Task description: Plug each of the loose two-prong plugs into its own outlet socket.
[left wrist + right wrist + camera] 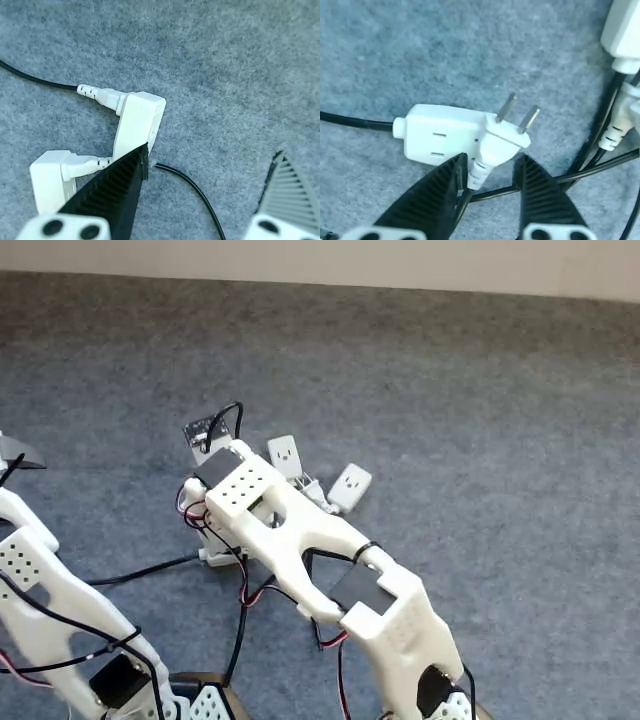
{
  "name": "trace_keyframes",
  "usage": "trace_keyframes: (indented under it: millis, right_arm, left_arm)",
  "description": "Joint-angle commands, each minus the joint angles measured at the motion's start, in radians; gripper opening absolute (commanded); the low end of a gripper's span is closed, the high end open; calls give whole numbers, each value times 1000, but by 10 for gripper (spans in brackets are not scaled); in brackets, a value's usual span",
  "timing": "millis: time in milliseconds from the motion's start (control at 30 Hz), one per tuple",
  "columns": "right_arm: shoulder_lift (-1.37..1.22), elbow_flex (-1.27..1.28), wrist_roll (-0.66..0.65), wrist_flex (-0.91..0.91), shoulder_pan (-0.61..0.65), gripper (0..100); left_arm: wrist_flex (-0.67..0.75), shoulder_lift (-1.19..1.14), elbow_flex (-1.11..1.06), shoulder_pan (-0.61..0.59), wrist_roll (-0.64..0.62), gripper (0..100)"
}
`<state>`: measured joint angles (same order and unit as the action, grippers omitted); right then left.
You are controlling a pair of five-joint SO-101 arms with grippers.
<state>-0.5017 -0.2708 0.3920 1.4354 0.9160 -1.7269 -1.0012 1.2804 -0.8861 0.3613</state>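
Grey carpet is seen under both arms in the high view. The right arm is stretched slantwise from the near right edge toward the middle. Its wrist is bent down over a socket, from which a black cable is led off toward the left arm. The left arm is folded at the near left edge. Two outlets are laid face up just beside the right arm's far end.

From the left wrist, the left gripper is seen spread wide over the carpet, with nothing gripped. Two white blocks, each with a white cord sleeve, are laid near its black finger. One block's end is overlapped by the fingertip; contact cannot be judged.

From the right wrist, the right gripper is seen partly spread, its fingers set on either side of the cord end of the plug. Carpet is visible between one finger and the cord, so no grip is shown. The plug is laid against one end of the socket, and its prongs are pointed slantwise away from the gripper, outside the two slots. The socket's long axis is set crosswise to the fingers, and the cable is led from its left end.
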Motion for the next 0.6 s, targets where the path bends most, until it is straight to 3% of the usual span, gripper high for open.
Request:
trace_keyframes:
  millis: [0,233,467,567]
  right_arm:
    - [27,-15,3,-1,-8,50]
    - [24,-12,-11,2,-19,7]
    - [64,-168,-428,231,-177,6]
    - [114,-291,-600,331,-225,6]
  left_arm:
    - [11,10,38,-10,9,368]
    - [11,10,38,-10,9,368]
    - [3,13,44,-5,9,368]
    - [-17,21,45,22,69,368]
